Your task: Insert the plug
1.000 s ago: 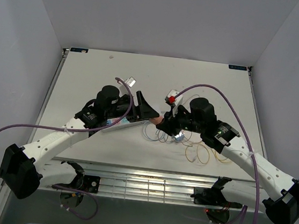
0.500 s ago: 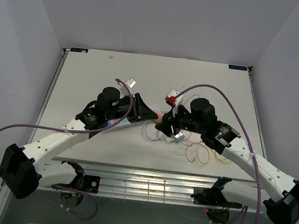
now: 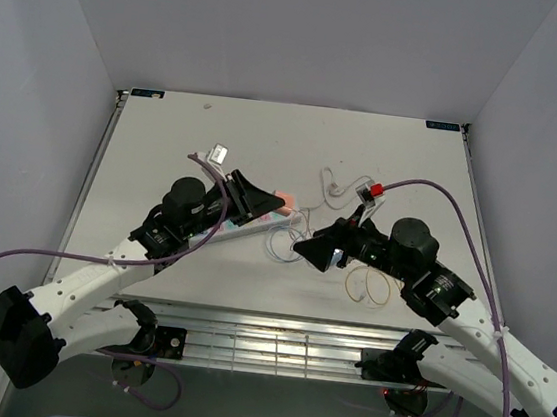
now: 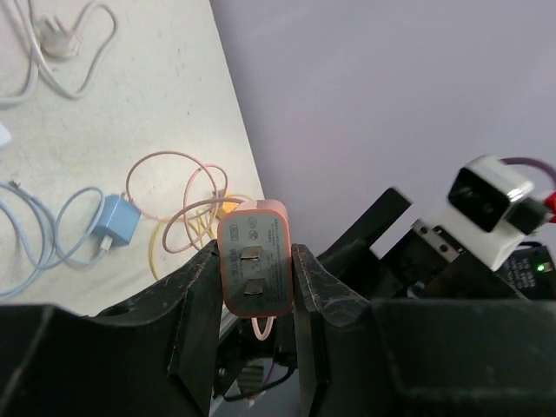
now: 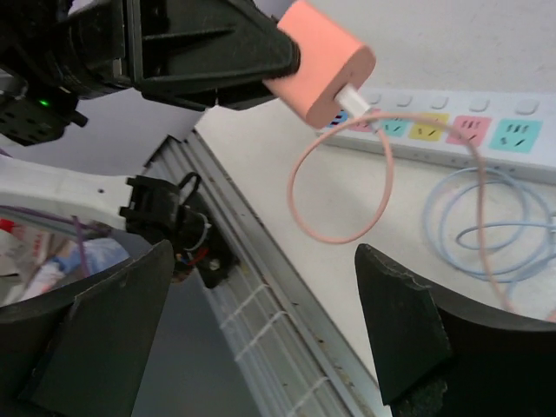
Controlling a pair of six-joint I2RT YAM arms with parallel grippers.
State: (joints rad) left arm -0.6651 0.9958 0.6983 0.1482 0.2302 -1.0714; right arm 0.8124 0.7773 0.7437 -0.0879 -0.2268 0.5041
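Observation:
The plug (image 4: 254,265) is a pink charger block, its two flat prongs facing the left wrist camera. My left gripper (image 4: 254,291) is shut on its sides, holding it above the table (image 3: 164,155). From above, the plug (image 3: 281,200) sits at the tip of the left gripper (image 3: 271,204). The right wrist view shows the plug (image 5: 326,61) with its pink cable (image 5: 339,187) looping down, above a white power strip (image 5: 469,130) with coloured sockets. My right gripper (image 5: 261,321) is open and empty, lying right of the plug (image 3: 316,248).
A blue charger (image 4: 117,228) with its pale blue cable (image 5: 486,226) lies on the table beside the strip. Yellow and pink cable coils (image 3: 370,284) sit by the right arm. A white cable (image 3: 336,185) lies further back. The metal rail (image 3: 274,334) marks the near edge.
The left gripper shut on the pink plug and carries it. The right gripper opened, let the plug go, and drew back toward the near right.

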